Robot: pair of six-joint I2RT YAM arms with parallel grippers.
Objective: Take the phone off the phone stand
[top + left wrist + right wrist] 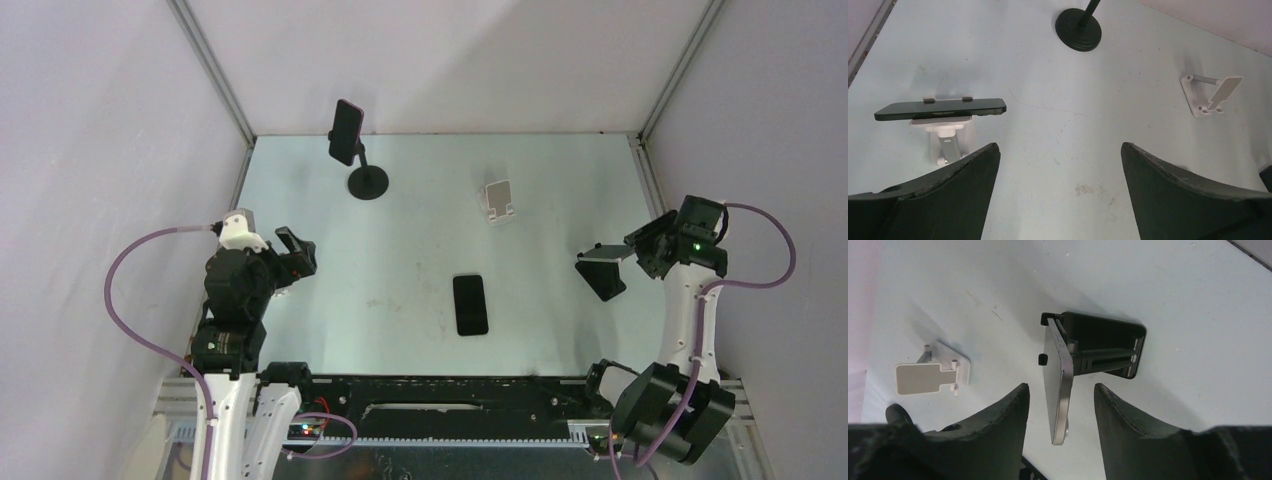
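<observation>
The step in hand is the grasp. Near the right edge of the pale tabletop (pixel 400 250), the right gripper (pixel 1060 390) straddles the free end of the silver-edged slab phone (pixel 1055 370), which leans in the black plastic cradle stand (pixel 1108 340). Its jaws are part-spread, and a narrow gap seems to show on each side, though contact is hard to read from this angle. Near the left edge, the left gripper (pixel 1059 145) hangs spread wide and empty. A black phone (pixel 470 305) lies flat toward the near middle of the tabletop. Farther back stands an empty white folding stand (pixel 498 200). Near the far edge, a black pole stand on a round base (pixel 368 183) carries a dark phone (pixel 346 130). The next move, by judgement, is to pinch the leaning phone firmly. Then lift it along the cradle's lean, so that it clears the lower lip without tipping the stand.
</observation>
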